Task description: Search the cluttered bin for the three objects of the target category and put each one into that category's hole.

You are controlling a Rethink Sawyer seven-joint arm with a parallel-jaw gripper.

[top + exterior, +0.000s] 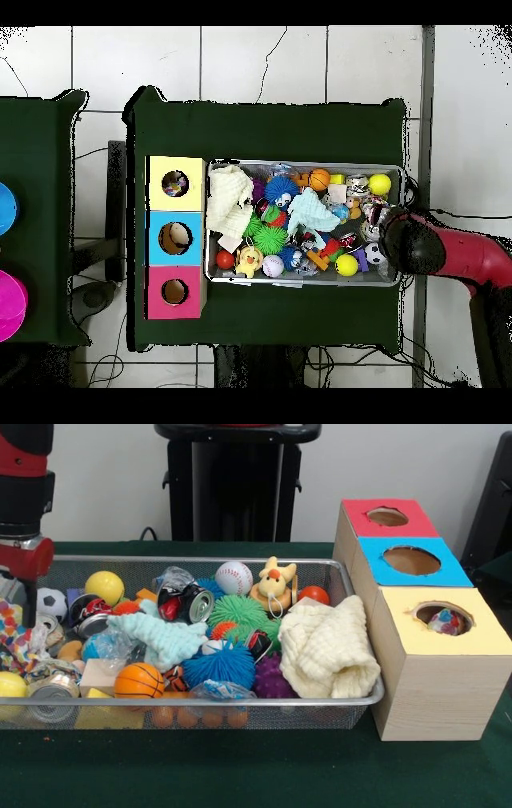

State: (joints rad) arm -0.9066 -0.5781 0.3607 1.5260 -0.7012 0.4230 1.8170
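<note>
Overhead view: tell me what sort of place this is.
Most likely a robotics lab test station: a green-covered table on a tiled floor, a red robot arm over a wire bin of toys, and a three-hole sorting box.

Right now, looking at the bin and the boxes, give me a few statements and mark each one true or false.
1. The yellow-topped box already has something in its hole. True.
2. The cream cloth lies at the bin's end nearest the boxes. True.
3. The baseball sits in the red-topped box. False: it lies in the wire mesh bin.
4. The orange basketball lies outside the bin. False: it is inside, by the front rim.
5. The blue-topped box stands between the red and yellow ones. True.
</note>
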